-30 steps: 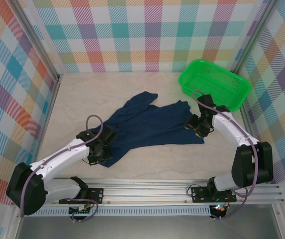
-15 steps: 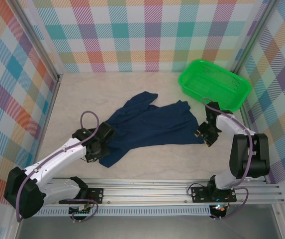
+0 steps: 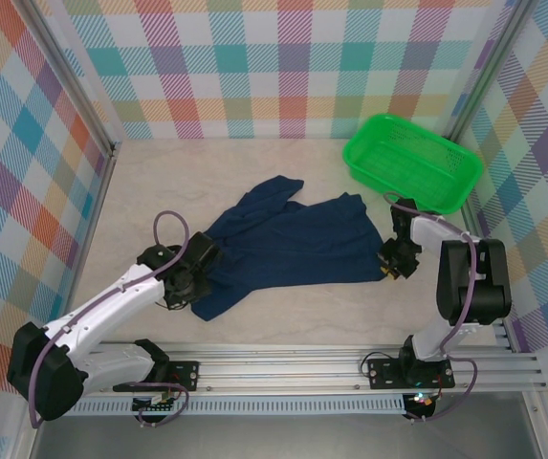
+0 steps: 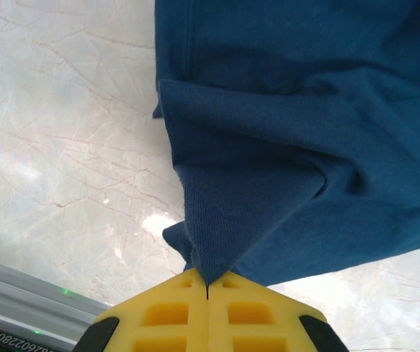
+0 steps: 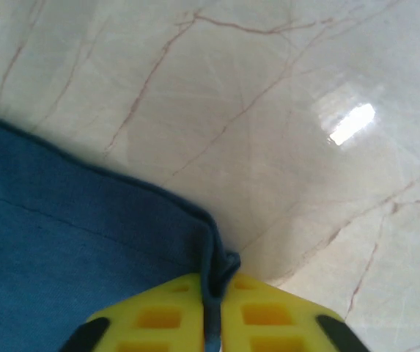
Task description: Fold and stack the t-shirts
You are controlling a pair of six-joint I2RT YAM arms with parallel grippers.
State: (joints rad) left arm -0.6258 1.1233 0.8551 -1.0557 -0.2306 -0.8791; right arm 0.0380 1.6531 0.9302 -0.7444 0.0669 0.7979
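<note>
The t-shirt (image 3: 288,249) at mid-frame is plain dark navy blue. The basket (image 3: 412,163) at upper right is bright green mesh. The table (image 3: 187,182) is cream marble with thin brown veins. The walls (image 3: 283,67) carry a pastel plaid of teal, orange, pink, purple and green. The left arm (image 3: 111,301) and right arm (image 3: 470,287) are white and black with mauve cables (image 3: 164,229). The left gripper (image 4: 207,290) and right gripper (image 5: 213,293) have yellow fingers (image 4: 166,315).

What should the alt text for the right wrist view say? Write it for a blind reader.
The yellow right claw, shut, pinches a corner of the dark navy t-shirt. The cloth lies to the lower left on a pale marbled table with a glare spot.
</note>
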